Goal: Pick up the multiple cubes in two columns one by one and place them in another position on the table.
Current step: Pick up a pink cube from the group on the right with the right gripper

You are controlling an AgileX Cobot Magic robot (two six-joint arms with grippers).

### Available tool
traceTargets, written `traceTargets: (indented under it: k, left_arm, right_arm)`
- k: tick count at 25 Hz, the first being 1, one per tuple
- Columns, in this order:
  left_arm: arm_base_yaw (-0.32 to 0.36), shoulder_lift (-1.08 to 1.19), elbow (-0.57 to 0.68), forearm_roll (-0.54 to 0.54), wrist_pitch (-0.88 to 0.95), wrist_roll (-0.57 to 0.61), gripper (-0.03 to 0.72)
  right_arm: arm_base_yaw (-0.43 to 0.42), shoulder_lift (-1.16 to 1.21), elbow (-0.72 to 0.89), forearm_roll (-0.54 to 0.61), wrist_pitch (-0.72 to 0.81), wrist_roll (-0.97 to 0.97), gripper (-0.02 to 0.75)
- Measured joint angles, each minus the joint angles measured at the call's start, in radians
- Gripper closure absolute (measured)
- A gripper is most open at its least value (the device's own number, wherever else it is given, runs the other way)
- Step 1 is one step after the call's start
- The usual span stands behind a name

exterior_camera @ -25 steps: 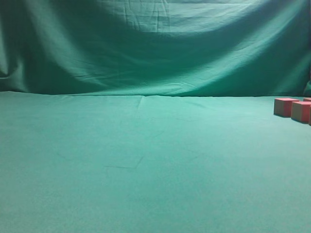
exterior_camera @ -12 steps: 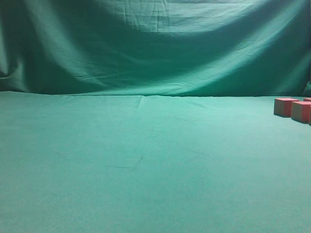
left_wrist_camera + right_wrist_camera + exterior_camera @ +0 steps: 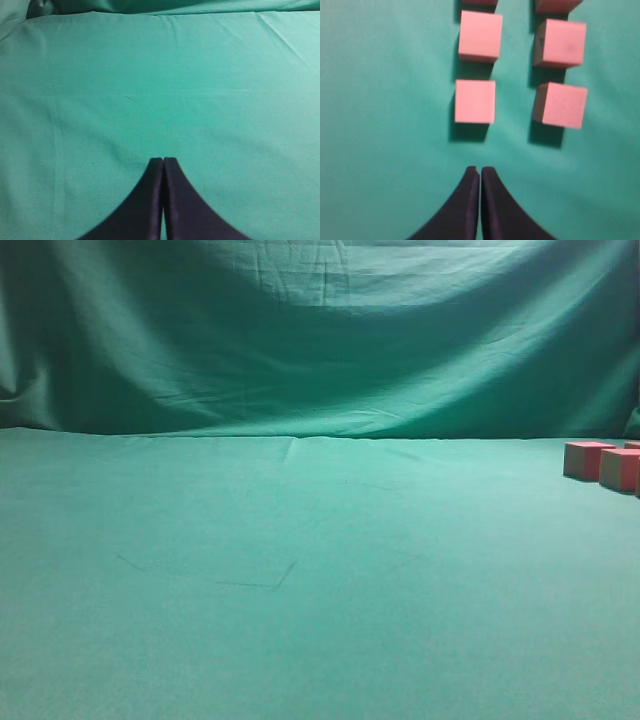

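In the exterior view we see only two cubes [image 3: 587, 460] at the right edge of the table [image 3: 300, 590], the rest cut off; no arm shows.

In the left wrist view our left gripper [image 3: 163, 161] is clenched on nothing above bare cloth.

In the right wrist view our right gripper [image 3: 479, 171] hangs pressed together and empty just short of the nearest cube [image 3: 475, 101], which heads the left of two columns. We judge these blocks light, rigid and matte; we would open up and pinch two opposite flat sides.
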Motion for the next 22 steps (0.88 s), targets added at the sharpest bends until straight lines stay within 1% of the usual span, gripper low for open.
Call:
traceTargets:
  k: [1,2,3,6,9,11,12,13,16,17,18,22]
  left_arm:
    - [0.0,0.0,0.0,0.0,0.0,0.0,0.688]
    - [0.0,0.0,0.0,0.0,0.0,0.0,0.688]
    - [0.0,0.0,0.0,0.0,0.0,0.0,0.688]
    - [0.0,0.0,0.0,0.0,0.0,0.0,0.688]
    - [0.0,0.0,0.0,0.0,0.0,0.0,0.688]
    - [0.0,0.0,0.0,0.0,0.0,0.0,0.688]
    - [0.0,0.0,0.0,0.0,0.0,0.0,0.688]
    - [0.0,0.0,0.0,0.0,0.0,0.0,0.688]
    - [0.0,0.0,0.0,0.0,0.0,0.0,0.688]
    - [0.0,0.0,0.0,0.0,0.0,0.0,0.688]
    - [0.0,0.0,0.0,0.0,0.0,0.0,0.688]
    - [0.0,0.0,0.0,0.0,0.0,0.0,0.688]
  right_arm:
    - [0.0,0.016,0.0,-0.007,-0.016,0.0,0.738]
    - [0.0,0.032,0.0,-0.014,-0.034,0.002,0.688]
    - [0.0,0.045,0.0,-0.019,-0.053,0.002,0.688]
    - [0.0,0.091,-0.001,-0.021,-0.1,0.002,0.544]
    - [0.0,0.133,-0.002,-0.021,-0.128,0.002,0.362]
    - [0.0,0.159,-0.003,-0.021,-0.143,0.013,0.276]
    - [0.0,0.173,-0.003,-0.021,-0.151,0.022,0.254]
    - [0.0,0.188,-0.003,-0.021,-0.161,0.03,0.267]
    - [0.0,0.23,-0.003,-0.021,-0.186,0.041,0.267]
    - [0.0,0.246,-0.003,-0.021,-0.199,0.041,0.226]
    - [0.0,0.258,-0.005,-0.021,-0.208,0.042,0.241]
    - [0.0,0.31,-0.005,-0.021,-0.248,0.045,0.241]
